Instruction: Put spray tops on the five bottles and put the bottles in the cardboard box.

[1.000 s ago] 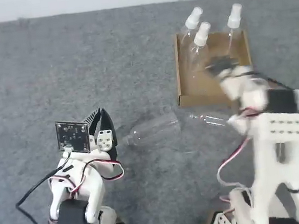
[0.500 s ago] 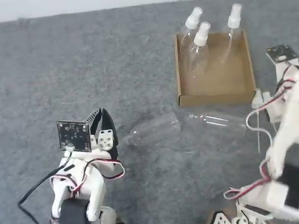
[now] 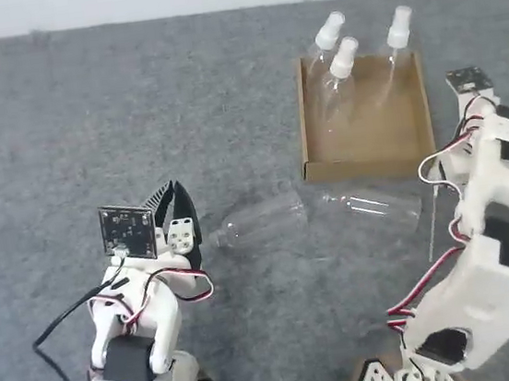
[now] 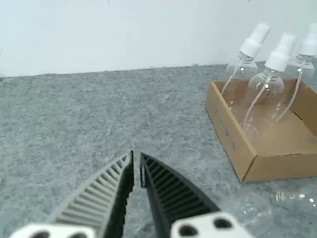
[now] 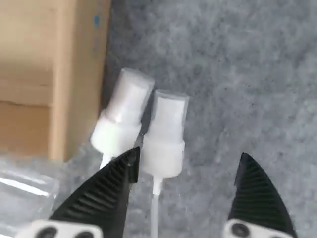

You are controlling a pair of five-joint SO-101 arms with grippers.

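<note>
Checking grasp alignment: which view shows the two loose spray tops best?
Right wrist view: both spray tops lie side by side beside the cardboard box, ahead of the open right gripper. High view catches mainly a dip tube by that arm. Left wrist view faces the boxed bottles.

The grey table (image 3: 87, 109) is carrying the cardboard box (image 3: 363, 166), two uncapped bottles (image 3: 258, 220) lying flat, and two spray tops (image 5: 166, 129).

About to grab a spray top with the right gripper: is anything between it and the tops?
Nothing visible. The open right gripper hangs over one spray top; the second spray top lies against it beside the cardboard box, so a finger may catch it.
</note>
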